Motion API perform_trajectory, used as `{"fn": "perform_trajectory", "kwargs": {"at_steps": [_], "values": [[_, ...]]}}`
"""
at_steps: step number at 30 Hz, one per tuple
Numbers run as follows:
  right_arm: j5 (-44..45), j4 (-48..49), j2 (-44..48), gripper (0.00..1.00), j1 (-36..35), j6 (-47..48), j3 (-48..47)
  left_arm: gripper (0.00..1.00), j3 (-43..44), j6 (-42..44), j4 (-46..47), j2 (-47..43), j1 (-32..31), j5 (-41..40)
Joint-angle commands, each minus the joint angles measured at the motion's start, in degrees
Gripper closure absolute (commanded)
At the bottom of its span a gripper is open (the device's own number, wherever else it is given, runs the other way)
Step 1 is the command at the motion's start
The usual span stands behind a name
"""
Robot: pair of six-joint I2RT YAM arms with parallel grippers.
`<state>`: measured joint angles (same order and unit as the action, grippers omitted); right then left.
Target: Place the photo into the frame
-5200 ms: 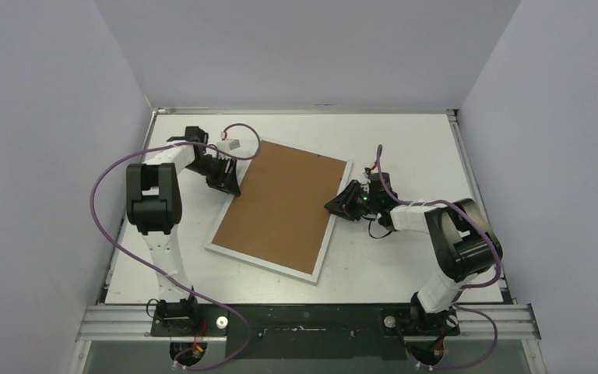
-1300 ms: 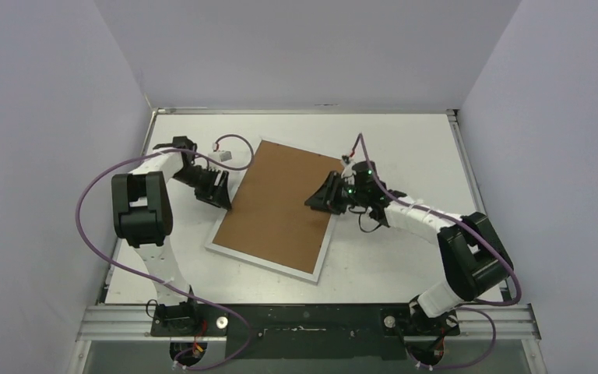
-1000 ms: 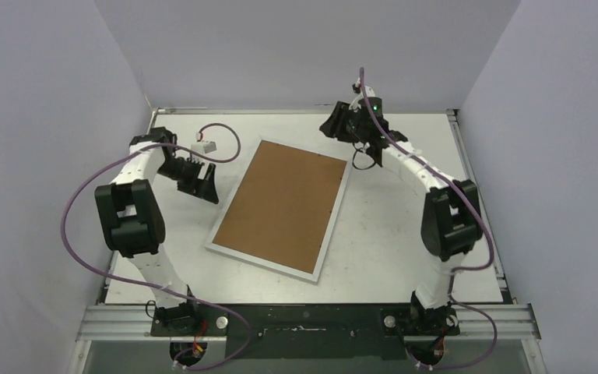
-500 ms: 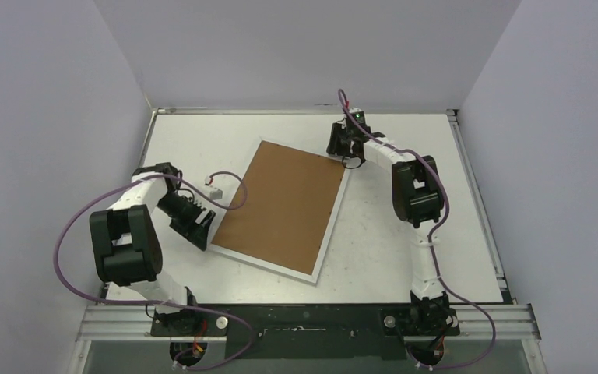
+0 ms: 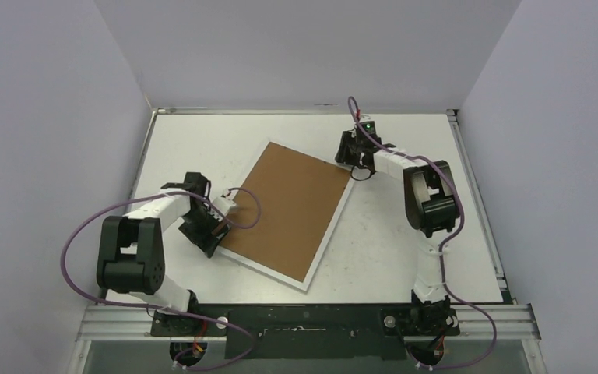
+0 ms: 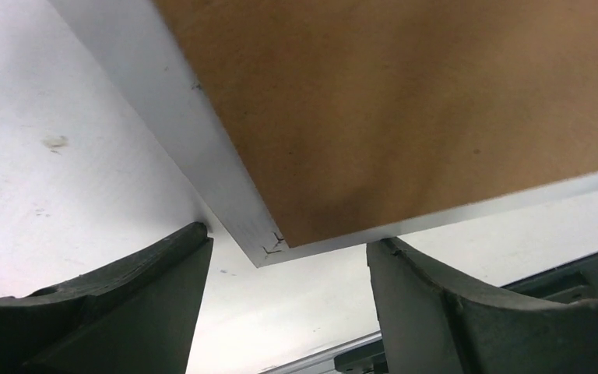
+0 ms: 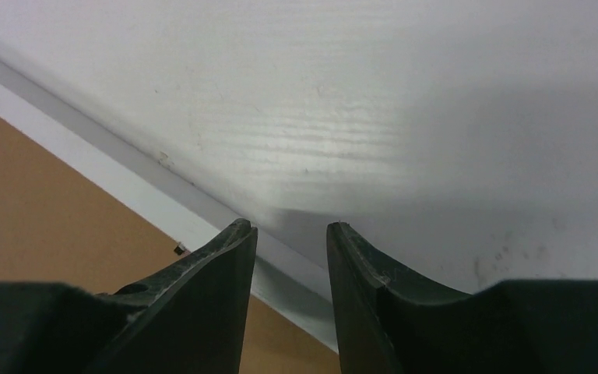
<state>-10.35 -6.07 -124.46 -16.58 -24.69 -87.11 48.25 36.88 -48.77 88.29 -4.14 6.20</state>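
Face-down frame (image 5: 327,234) mid-table, brown backing board (image 5: 284,209) on top; photo not visible. Wide-spread left gripper (image 5: 212,238) straddles near-left corner, not clamped. Narrowly parted right gripper (image 5: 348,152) at far-right corner, empty. Step likely securing frame corners; next needs squared closing on edge.

Slim white links (image 5: 156,207), black joints (image 5: 128,255), looping purple cables (image 5: 64,251), dark curved fingers (image 6: 124,312), one green wrist light (image 5: 368,125).

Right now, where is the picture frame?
In the top view the frame lies back side up in the middle of the table, tilted, between the left gripper at its near-left corner and the right gripper at its far-right corner.
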Motion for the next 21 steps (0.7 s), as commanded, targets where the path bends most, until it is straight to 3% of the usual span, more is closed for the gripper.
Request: {"fn": "perform_trajectory", "kwargs": {"at_steps": [1,7,13,17,21], "values": [[-2.0,-0.2,9.8,0.61,-0.7,-2.5,9.7,0.3,6.0,-8.5,18.6,6.0,-0.2,-5.7],[-3.0,2.2,25.6,0.62,-4.8,-6.5,31.2,0.3,23.5,-15.0,18.6,18.1,0.5,-4.6],[1.8,-4.9,44.9,0.62,-17.5,-14.0,46.2,0.3,47.9,-21.5,11.4,33.7,-1.5,2.4],[2.9,-11.5,55.4,0.59,-20.5,-17.7,47.1,0.29,65.5,-24.5,2.4,41.4,-2.0,7.0],[5.3,-18.6,55.8,0.58,-14.5,-10.1,35.4,0.27,71.8,-24.1,-3.5,40.7,1.2,8.5]]}}
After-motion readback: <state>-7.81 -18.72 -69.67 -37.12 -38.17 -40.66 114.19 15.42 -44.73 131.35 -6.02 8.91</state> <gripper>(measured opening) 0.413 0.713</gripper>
